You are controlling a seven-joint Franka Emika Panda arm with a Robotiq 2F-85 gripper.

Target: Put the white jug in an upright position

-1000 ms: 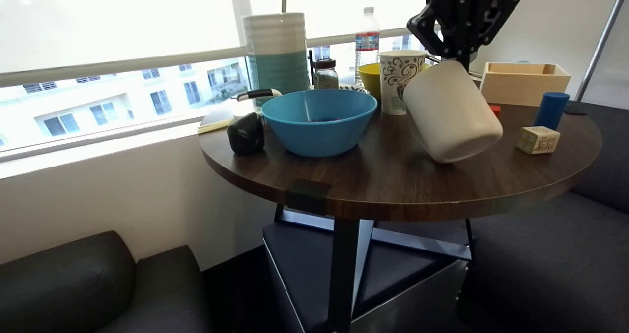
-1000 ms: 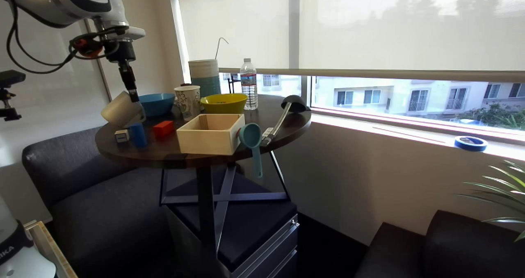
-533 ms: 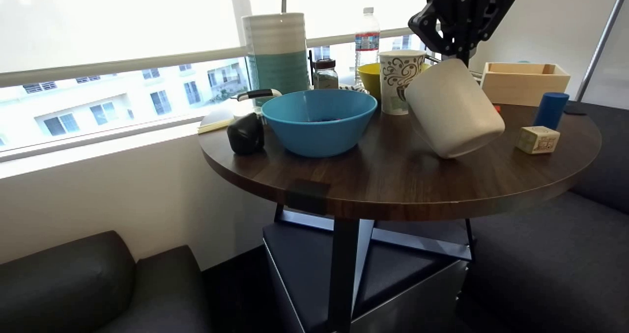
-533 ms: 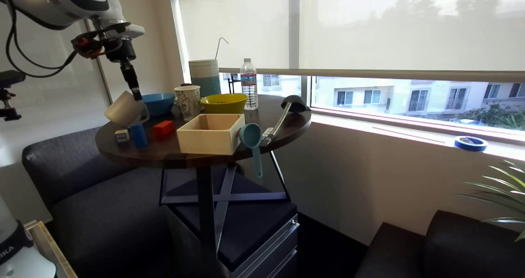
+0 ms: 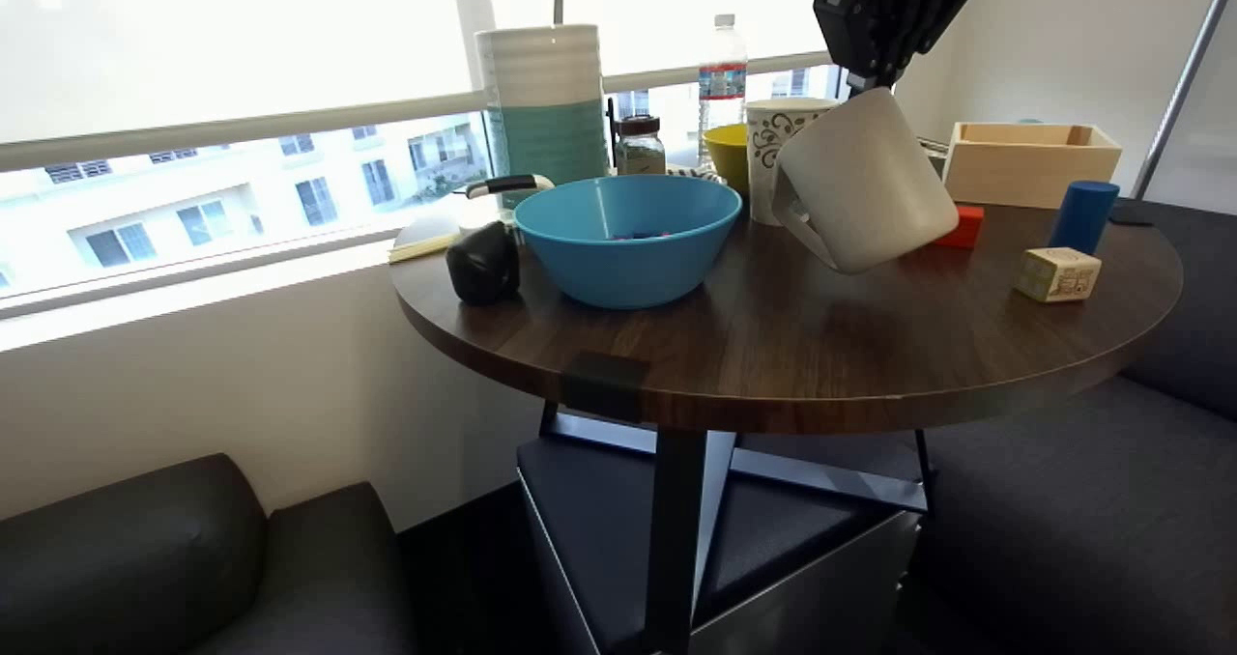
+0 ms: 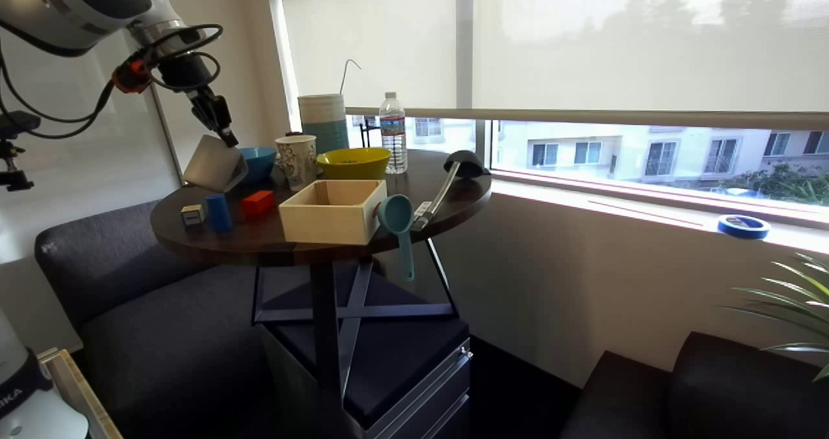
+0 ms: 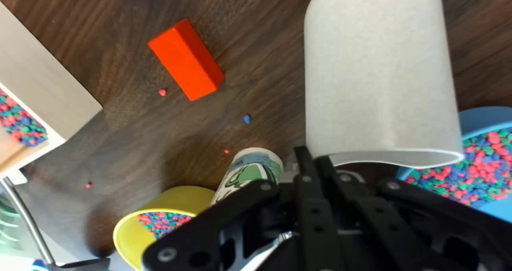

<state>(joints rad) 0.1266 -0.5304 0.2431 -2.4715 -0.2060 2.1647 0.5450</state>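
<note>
The white jug (image 5: 865, 186) hangs tilted above the dark round table (image 5: 734, 346) in both exterior views (image 6: 208, 166). Its base points down and to the right, with its handle (image 5: 800, 228) at the lower left. My gripper (image 5: 872, 83) is shut on the jug's rim from above; it also shows in an exterior view (image 6: 228, 138). In the wrist view, the fingertips (image 7: 314, 155) pinch one corner of the rim of the jug (image 7: 380, 71), whose open mouth faces the gripper. The inside of the jug is mostly hidden.
A blue bowl (image 5: 628, 249) and a patterned paper cup (image 6: 296, 160) stand near the jug. A red block (image 7: 188, 61), blue cylinder (image 6: 219, 212) and lettered cube (image 6: 192, 215) lie around it. A wooden box (image 6: 327, 222) and yellow bowl (image 6: 354, 166) are farther off.
The gripper has carried the jug up and toward the bowl and paper cup, and tilted over. The jug has turned, so its handle now shows. The red block is less covered.
</note>
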